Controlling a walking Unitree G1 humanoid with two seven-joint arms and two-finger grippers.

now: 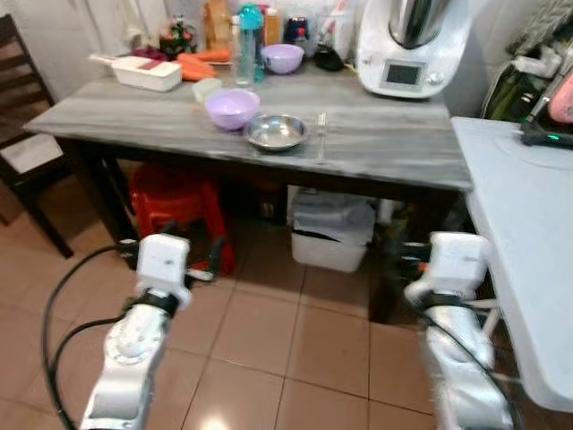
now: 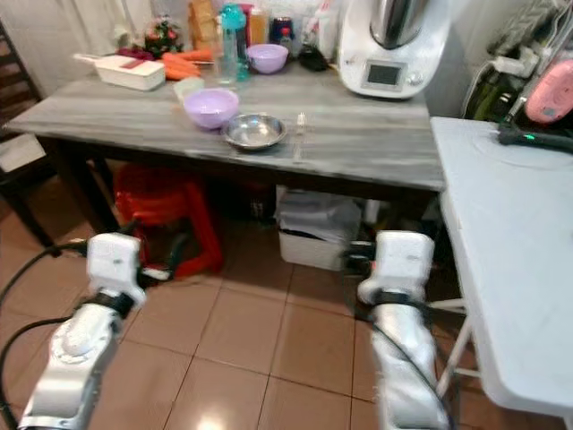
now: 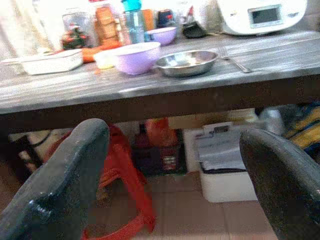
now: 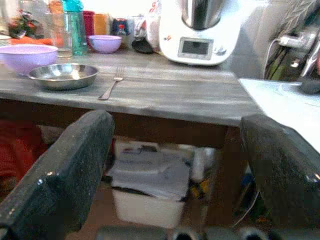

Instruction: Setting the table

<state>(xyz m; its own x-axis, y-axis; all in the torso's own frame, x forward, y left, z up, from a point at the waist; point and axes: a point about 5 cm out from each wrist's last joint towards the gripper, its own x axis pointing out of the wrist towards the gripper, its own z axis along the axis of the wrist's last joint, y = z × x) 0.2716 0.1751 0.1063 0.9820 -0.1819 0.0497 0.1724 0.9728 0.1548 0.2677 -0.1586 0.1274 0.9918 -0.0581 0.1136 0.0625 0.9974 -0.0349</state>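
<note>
Both pincers are being held in front of the table, a little above its top and touching nothing: the left gripper (image 3: 170,170) is seen with its two black fingers spread wide and empty, and the right gripper (image 4: 175,170) is likewise spread and empty. Beyond them, under the table, a red stool (image 1: 175,202) is standing on the left and a white bin (image 1: 331,233) toward the right. On the grey table (image 1: 385,148), near its front edge, a steel plate (image 1: 277,132) is lying with a purple bowl (image 1: 232,108) just beside it on the left and a fork (image 4: 111,84) just beside it on the right. Farther back a second purple bowl (image 1: 283,58), a blue bottle (image 1: 248,40), carrots (image 1: 201,63) and a white dish (image 1: 143,72) are gathered, with a white kitchen machine (image 1: 407,45) at the far right. One place appears to be laid already; whatever else is wanted is judged to be still among the far things, and nothing is being carried yet.
</note>
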